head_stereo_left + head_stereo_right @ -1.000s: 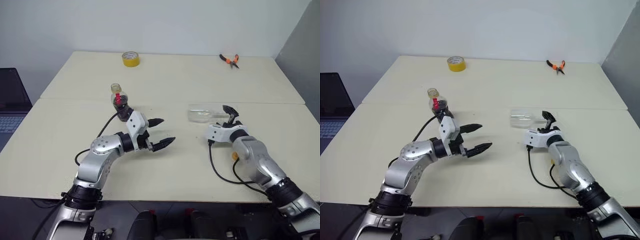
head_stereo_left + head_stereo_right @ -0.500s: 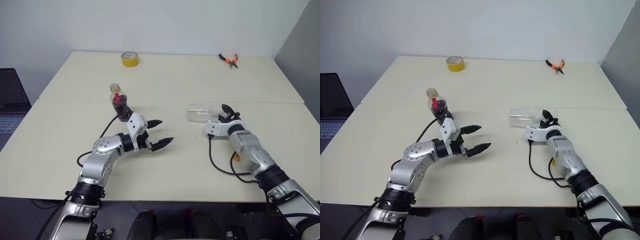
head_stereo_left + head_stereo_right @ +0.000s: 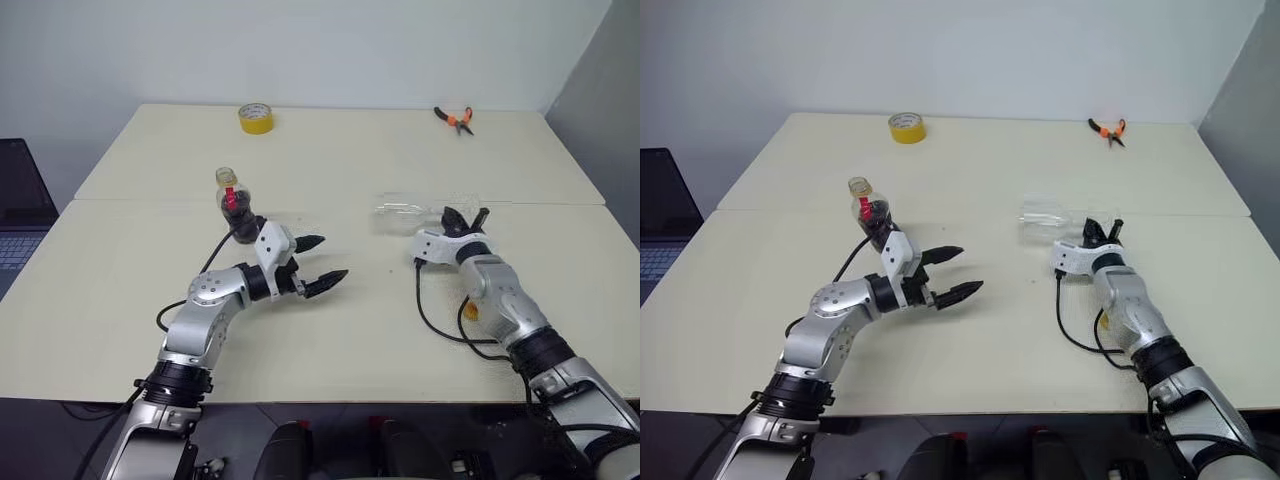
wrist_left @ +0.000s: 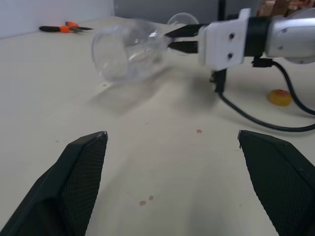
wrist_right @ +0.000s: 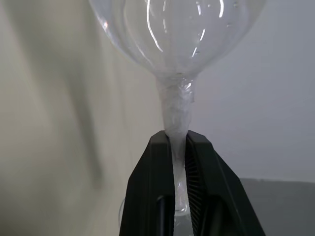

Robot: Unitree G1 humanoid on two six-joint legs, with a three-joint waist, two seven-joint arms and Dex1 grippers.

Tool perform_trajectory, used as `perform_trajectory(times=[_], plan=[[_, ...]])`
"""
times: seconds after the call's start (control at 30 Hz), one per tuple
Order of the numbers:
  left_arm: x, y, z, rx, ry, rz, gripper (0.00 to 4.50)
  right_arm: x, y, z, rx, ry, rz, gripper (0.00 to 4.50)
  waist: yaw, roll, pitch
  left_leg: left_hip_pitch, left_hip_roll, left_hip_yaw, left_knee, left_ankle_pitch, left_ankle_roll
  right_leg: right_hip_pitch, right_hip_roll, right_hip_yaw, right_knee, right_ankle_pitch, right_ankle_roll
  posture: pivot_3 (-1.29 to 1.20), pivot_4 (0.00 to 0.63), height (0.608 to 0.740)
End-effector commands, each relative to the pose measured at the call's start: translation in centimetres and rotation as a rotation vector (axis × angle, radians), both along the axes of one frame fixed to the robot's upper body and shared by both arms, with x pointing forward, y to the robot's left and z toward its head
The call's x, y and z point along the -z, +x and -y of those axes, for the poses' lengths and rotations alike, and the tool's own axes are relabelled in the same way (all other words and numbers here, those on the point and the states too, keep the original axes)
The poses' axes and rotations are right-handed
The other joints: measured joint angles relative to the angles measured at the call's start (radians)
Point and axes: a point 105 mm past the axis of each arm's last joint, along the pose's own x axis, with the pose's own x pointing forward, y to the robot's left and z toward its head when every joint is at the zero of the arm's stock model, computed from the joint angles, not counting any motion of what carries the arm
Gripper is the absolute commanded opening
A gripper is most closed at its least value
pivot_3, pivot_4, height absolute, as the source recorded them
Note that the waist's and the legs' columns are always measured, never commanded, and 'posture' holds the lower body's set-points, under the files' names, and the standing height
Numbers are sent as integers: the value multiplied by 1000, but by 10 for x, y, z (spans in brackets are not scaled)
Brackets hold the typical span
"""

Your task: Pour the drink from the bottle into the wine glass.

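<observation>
The right hand [image 5: 178, 147] pinches the sideways wine glass [image 3: 408, 213] by its thin stem; uprighting may let it slip. The left hand [image 3: 318, 262] waits spread, bottle [image 3: 236, 203] at its ten o'clock.

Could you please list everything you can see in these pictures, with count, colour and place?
table: one, cream, under everything.
bottle: one, clear with dark drink, red band, standing upright behind the left arm.
wine glass: one, clear, lying sideways, stem pinched in the right tool.
tape roll: one, yellow, far edge, left of middle.
pliers: one pair, orange-handled, far edge, right side.
small piece: one, yellow-orange, on the table by the right arm's cable.
laptop: one, dark, off the table's left.
left tool: black fingers, open, empty.
right tool: black fingers, shut on the stem.
</observation>
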Motion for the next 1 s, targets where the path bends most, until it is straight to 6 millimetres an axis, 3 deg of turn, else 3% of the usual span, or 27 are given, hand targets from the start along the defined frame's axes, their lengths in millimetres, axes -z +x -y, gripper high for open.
perform_trajectory(times=[0.03, 0.2, 0.37, 0.47, 0.7, 1.0], plan=[[-20, -6, -23, -42, -42, 86, 4500, -39, -21, -18, -146, 283, 59, 69, -3, 0, 0, 0, 0, 0, -1, 0, 0, -1, 0, 0, 0, 0, 0, 0, 150, 740], [-24, -12, -42, -45, -64, 46, 4500, -26, -44, -53, -362, 732, -123, 69, -2, 0, 0, 2, 0, -2, 0, 0, 1, 2, 0, -2, 1, 0, 0, 0, 150, 740], [-28, -22, -49, -28, -71, 9, 4500, -9, -54, -87, -530, 918, -266, 69, 2, 1, 1, 2, 0, -2, 0, -1, 1, 3, 0, -2, 1, 0, 0, 0, 150, 740], [-28, -39, -53, 36, -43, -44, 4500, -2, -56, -124, -701, 1094, -330, 69, -5, 0, 1, 2, 0, -2, 0, -1, 1, 3, 0, -2, 0, 0, 0, 0, 150, 740], [-29, -49, -64, 34, -25, -71, 4500, 10, -45, -156, -816, 1128, -379, 69, -2, 2, 2, 3, 1, -2, -1, 0, 1, 2, 0, -2, 3, -2, -3, 0, 150, 740], [-34, -52, -64, 39, -34, -55, 4500, 30, -46, -163, -846, 1094, -440, 69, -3, 2, 2, 3, 1, -2, -1, 0, 1, 2, 0, -2, 3, -2, -3, 0, 150, 740]])
